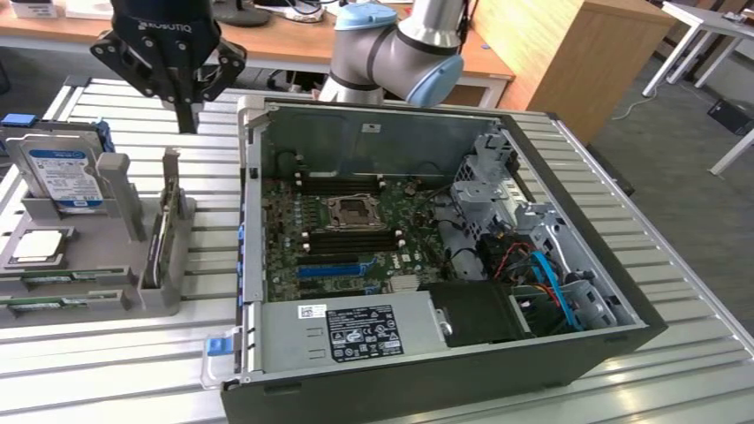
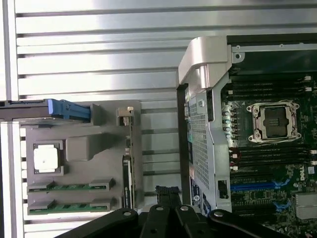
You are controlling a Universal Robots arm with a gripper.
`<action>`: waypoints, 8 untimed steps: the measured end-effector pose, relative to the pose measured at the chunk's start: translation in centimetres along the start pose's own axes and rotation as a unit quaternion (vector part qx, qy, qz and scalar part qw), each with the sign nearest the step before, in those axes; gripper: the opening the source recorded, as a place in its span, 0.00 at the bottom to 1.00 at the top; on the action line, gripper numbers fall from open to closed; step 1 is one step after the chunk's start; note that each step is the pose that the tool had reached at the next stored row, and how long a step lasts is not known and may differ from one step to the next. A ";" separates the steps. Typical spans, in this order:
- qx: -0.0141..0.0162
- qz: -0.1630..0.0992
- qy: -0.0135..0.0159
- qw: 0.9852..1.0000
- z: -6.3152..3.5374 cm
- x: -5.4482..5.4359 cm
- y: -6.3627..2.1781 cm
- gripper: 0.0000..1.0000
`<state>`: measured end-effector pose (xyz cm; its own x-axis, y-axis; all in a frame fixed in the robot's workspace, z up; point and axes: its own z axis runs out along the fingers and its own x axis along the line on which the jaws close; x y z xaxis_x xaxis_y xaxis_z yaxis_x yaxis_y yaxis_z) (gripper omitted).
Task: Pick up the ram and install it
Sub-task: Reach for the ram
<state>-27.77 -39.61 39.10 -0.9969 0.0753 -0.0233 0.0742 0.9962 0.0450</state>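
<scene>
The clenched, empty gripper [image 1: 186, 122] hovers; the ram [image 1: 48, 276] at its seven o'clock seems light, rigid, fragile: pinch its long edges.

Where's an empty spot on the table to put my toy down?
The ribbed silver metal table is bare on the near side of the grey plastic parts holder, and on the exterior view's right of the open black computer case. The strip between holder and case is narrow. Inside the case is crowded.
</scene>
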 end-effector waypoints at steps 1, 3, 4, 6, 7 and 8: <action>0.000 0.000 0.000 1.000 0.01 0.3 0.01 0.11; 0.000 0.000 0.000 1.000 0.03 0.8 0.02 0.11; 0.000 0.000 0.000 1.000 0.04 1.0 0.02 0.11; 0.000 0.000 0.000 1.000 0.06 1.6 0.03 0.11; 0.000 0.000 0.000 1.000 0.07 1.9 0.03 0.11; 0.000 0.000 0.000 1.000 0.08 2.1 0.04 0.11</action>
<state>-29.90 -39.41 38.97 -0.9969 0.0754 -0.0233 0.0743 0.9962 0.0450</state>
